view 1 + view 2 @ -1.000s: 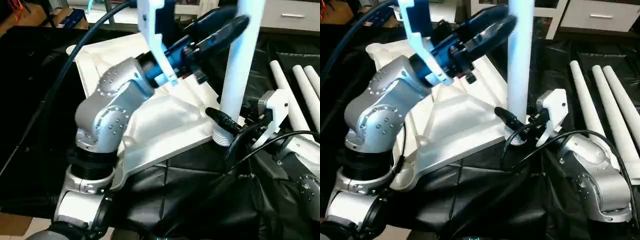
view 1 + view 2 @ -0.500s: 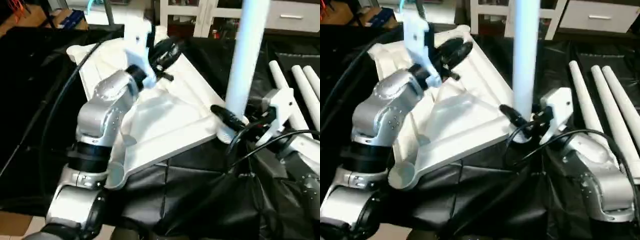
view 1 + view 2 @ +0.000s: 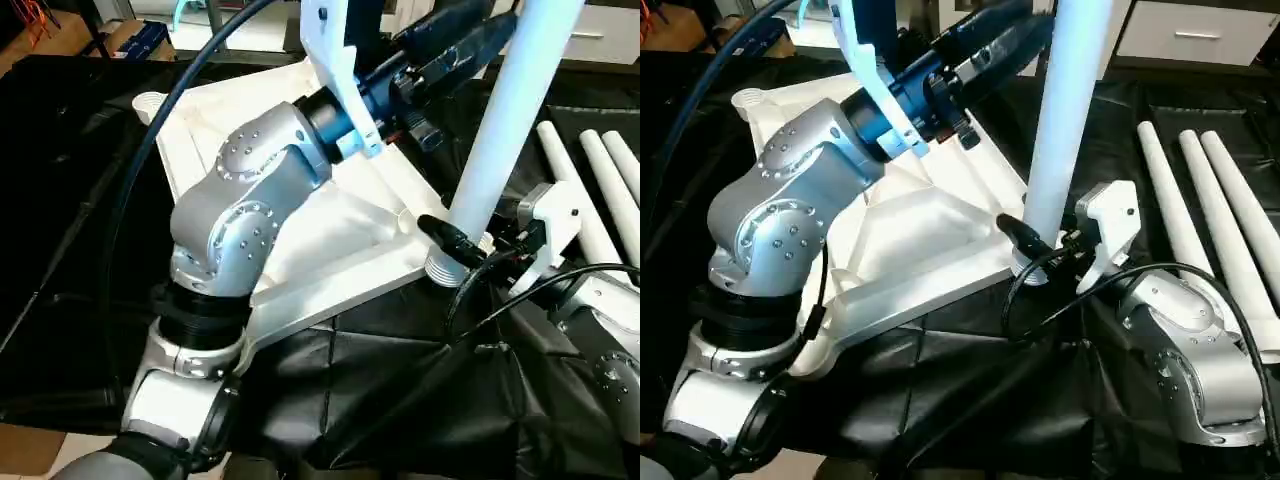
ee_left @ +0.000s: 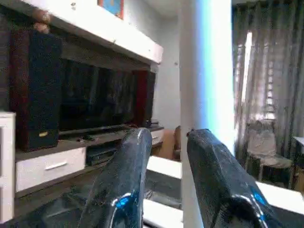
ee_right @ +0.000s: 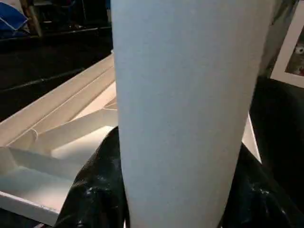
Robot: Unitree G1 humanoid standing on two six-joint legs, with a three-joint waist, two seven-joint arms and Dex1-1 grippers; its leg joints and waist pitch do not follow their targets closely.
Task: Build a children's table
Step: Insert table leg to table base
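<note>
Now your right gripper [image 3: 455, 240] clamps tilted leg [image 3: 505, 130] over tabletop [image 3: 330, 250] corner; left gripper [image 4: 164, 180] fingers apart beside leg

no readable text or labels anywhere here.

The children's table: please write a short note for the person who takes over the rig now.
Right gripper: shut on the standing leg, near its base.
Left gripper: raised beside that leg's upper part, fingers open, holding nothing.
Table top: underside up on the black cloth.
Done: one leg stands at the near right corner socket, tilted; whether it is seated I cannot tell.
Left: three spare legs lie to the right; the far left corner socket is empty.
</note>
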